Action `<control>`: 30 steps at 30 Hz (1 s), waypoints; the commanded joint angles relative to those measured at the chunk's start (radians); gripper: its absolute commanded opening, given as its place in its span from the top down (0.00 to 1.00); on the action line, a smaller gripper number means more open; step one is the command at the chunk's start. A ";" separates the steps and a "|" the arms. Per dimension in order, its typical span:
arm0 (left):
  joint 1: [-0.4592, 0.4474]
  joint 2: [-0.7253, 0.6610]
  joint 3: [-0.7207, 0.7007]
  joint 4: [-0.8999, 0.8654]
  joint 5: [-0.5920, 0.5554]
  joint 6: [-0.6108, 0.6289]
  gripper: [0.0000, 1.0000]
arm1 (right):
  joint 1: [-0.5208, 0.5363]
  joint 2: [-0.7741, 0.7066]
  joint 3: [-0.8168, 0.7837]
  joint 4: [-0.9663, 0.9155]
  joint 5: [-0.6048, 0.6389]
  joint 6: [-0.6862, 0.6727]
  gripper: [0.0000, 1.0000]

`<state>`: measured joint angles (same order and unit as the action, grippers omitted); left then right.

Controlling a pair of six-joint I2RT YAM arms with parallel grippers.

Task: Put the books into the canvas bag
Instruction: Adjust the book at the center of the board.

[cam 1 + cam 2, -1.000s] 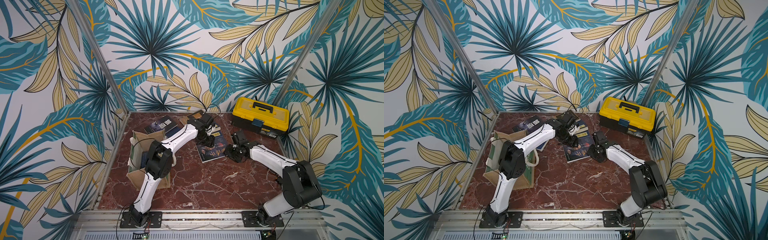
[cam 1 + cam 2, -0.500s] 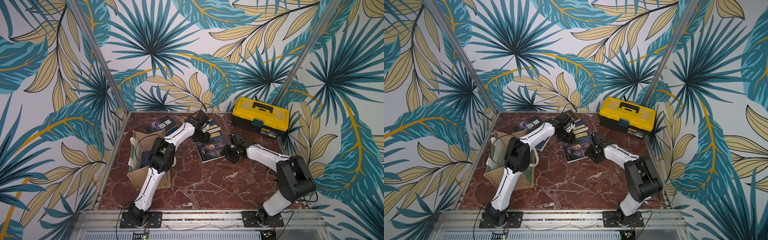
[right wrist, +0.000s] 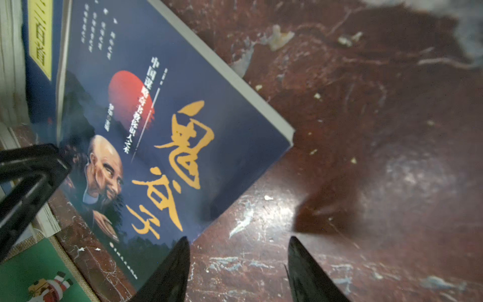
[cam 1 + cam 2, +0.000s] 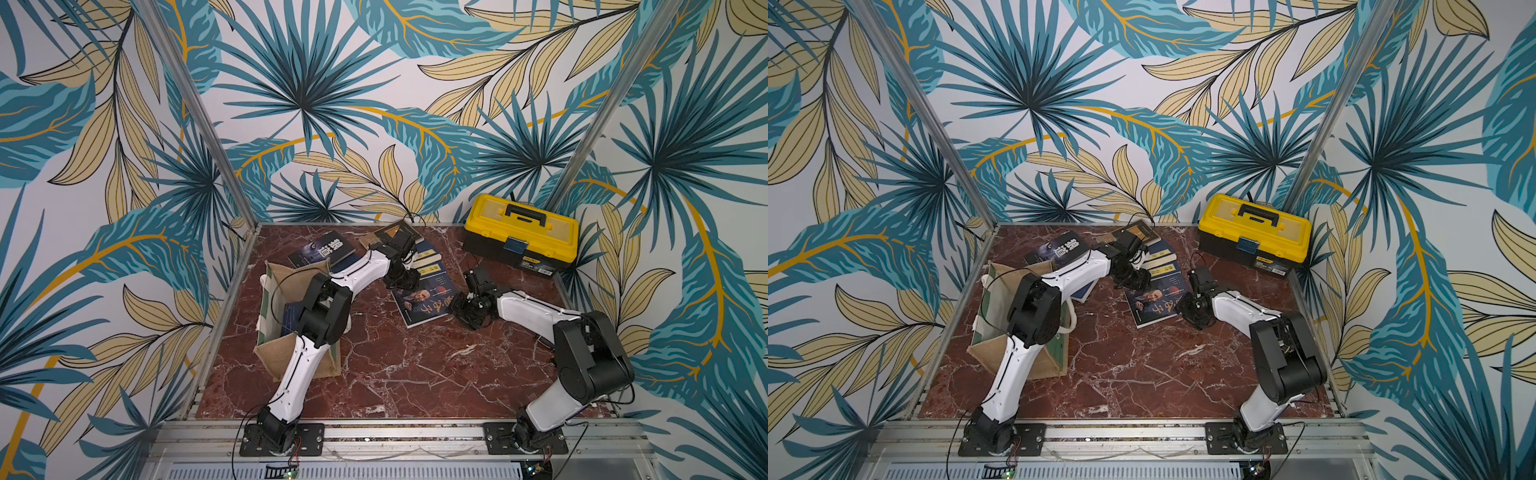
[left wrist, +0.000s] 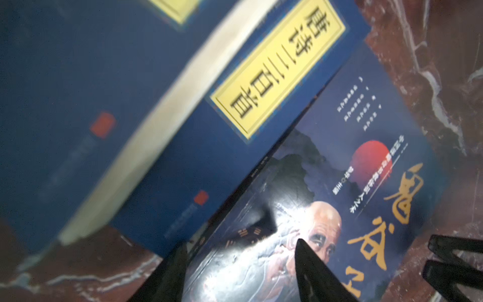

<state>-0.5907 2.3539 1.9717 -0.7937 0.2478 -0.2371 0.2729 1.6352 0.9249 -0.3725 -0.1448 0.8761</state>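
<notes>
The books lie at the back of the table: a navy book with an old man's face (image 4: 424, 299) (image 4: 1154, 305), navy ones with yellow labels (image 4: 430, 259) (image 5: 277, 75), and a dark blue one (image 4: 328, 251). The canvas bag (image 4: 274, 328) (image 4: 988, 332) stands open at the left, under my left arm. My left gripper (image 4: 401, 280) (image 5: 240, 261) is open low over the face book (image 5: 339, 183), one finger off its spine edge, the other above the cover. My right gripper (image 4: 461, 309) (image 3: 237, 261) is open over bare table beside that book's (image 3: 162, 125) corner, holding nothing.
A yellow-and-black toolbox (image 4: 519, 237) (image 4: 1254, 239) stands at the back right. More books (image 4: 392, 232) are piled against the back wall. Patterned walls close in the red marble table (image 4: 415, 374) on three sides. The bag's green printed side (image 3: 39, 274) shows in the right wrist view.
The left gripper has come down over the face book, slightly back and left, and opened wider. The right gripper has come down a little beside the same book and opened slightly.
</notes>
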 commanded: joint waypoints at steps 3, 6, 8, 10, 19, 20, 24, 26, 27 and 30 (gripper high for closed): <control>-0.072 -0.093 -0.202 0.021 0.066 -0.078 0.35 | -0.019 -0.039 -0.039 -0.022 -0.011 -0.001 0.40; -0.096 -0.166 -0.320 0.078 0.086 -0.138 0.35 | -0.035 -0.055 -0.066 -0.020 -0.020 0.001 0.40; -0.113 -0.220 -0.402 0.139 0.113 -0.186 0.36 | -0.042 -0.071 -0.084 -0.021 -0.018 -0.004 0.40; -0.136 -0.272 -0.480 0.209 0.144 -0.232 0.37 | -0.048 -0.080 -0.096 -0.023 -0.021 -0.015 0.42; -0.173 -0.452 -0.743 0.557 0.233 -0.470 0.38 | -0.051 -0.062 -0.096 -0.060 -0.059 -0.075 0.65; -0.171 -0.459 -0.748 0.574 0.239 -0.483 0.38 | -0.051 -0.057 -0.089 -0.071 -0.066 -0.085 0.65; -0.166 -0.455 -0.759 0.648 0.281 -0.536 0.38 | -0.049 -0.047 -0.072 -0.109 -0.065 -0.121 0.67; -0.164 -0.451 -0.771 0.701 0.307 -0.574 0.39 | -0.049 -0.048 -0.071 -0.110 -0.077 -0.134 0.67; -0.164 -0.449 -0.776 0.728 0.318 -0.591 0.39 | -0.049 -0.046 -0.071 -0.111 -0.085 -0.138 0.67; -0.162 -0.462 -0.792 0.737 0.290 -0.597 0.40 | -0.049 -0.044 -0.064 -0.132 -0.085 -0.152 0.65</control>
<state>-0.7559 1.9278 1.2232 -0.1364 0.5282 -0.7910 0.2222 1.5768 0.8474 -0.4534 -0.2150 0.7601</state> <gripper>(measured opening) 0.605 0.345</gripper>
